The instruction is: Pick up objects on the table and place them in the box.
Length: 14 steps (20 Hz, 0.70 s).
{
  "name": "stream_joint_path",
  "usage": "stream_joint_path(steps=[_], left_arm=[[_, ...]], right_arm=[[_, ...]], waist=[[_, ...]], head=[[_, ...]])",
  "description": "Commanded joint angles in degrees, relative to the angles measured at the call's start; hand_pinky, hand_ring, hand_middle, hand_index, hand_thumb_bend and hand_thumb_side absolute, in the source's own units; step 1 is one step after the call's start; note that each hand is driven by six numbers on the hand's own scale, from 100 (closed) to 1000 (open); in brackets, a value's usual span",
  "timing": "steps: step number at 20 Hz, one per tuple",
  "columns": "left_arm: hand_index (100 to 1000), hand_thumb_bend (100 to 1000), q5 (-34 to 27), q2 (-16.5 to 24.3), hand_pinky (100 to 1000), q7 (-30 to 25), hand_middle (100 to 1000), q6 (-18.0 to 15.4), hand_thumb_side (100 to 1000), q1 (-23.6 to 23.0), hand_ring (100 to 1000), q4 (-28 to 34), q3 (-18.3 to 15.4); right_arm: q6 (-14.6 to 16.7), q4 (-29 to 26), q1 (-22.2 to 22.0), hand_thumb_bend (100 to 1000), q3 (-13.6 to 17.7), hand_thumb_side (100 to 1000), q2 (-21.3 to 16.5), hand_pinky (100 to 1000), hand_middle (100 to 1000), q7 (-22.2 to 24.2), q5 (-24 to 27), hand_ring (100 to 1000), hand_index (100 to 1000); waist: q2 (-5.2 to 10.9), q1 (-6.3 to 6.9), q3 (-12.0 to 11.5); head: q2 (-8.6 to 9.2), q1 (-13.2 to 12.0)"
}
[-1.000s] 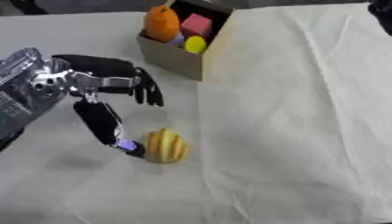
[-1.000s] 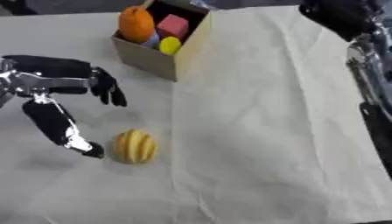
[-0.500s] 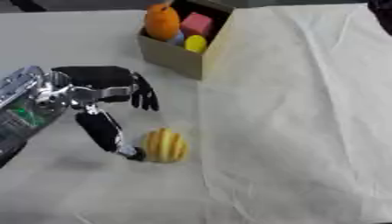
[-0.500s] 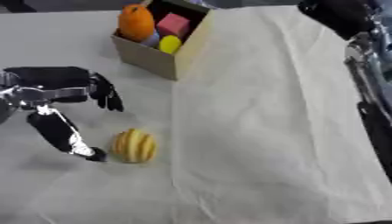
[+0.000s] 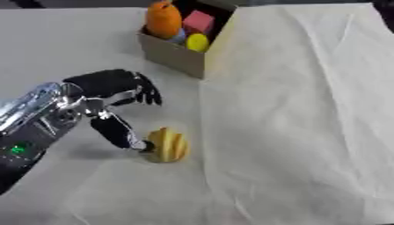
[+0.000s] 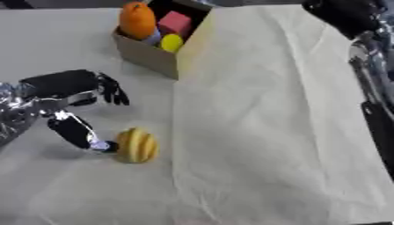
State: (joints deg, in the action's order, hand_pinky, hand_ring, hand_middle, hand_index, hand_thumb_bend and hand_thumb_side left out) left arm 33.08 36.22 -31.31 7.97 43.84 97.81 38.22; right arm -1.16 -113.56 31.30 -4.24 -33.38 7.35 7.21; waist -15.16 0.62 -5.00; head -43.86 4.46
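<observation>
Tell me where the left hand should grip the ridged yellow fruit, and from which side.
Grip the yellow fruit across its rounded middle, coming from its left, probably. The left hand already has its thumb at that side, and the fruit's right and top are free for the fingers to wrap over.

Table: pale grey surface, bare along the left and far-left portions of the view. Cloth: off-white sheet laid over the table, covering the right side and the near area; creases and shallow folds visible across it. Its left edge runs roughly down the middle of the view, with a further portion extending toward the near-left corner. Other non-task items: a cardboard box at the far side, holding an orange, a pink block, a yellow ball and a small purplish object.
</observation>
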Motion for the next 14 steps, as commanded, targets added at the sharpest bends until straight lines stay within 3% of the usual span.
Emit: stream_joint_path(steps=[1,7,14], left_arm=[[785,598,-1.43,0.64,743,0.06,648,-0.05,358,0.81,678,1.27,-0.69],[770,572,-6.04,1.42,740,-1.95,641,1.21,336,2.05,672,4.26,-0.36],[722,600,-1.12,-0.78,723,1.03,608,1.34,288,1.41,646,1.92,0.14]], right_arm=[[0.01,-1.03,0.98,100,0.64,565,-0.64,930,653,-0.37,-0.06,700,797],[-0.3,-1.03,0.92,100,0.6,566,-0.61,931,652,-0.41,-0.07,699,796],[-0.37,-1.03,1.33,100,0.52,567,-0.48,931,652,-0.21,0.04,698,796]], waist=[[0.89,0.05,0.03],[0.73,0.21,-0.07],[0.1,0.04,0.24]], head=[[-0.25,0.06],[-0.16,0.1],[0.13,-0.06]])
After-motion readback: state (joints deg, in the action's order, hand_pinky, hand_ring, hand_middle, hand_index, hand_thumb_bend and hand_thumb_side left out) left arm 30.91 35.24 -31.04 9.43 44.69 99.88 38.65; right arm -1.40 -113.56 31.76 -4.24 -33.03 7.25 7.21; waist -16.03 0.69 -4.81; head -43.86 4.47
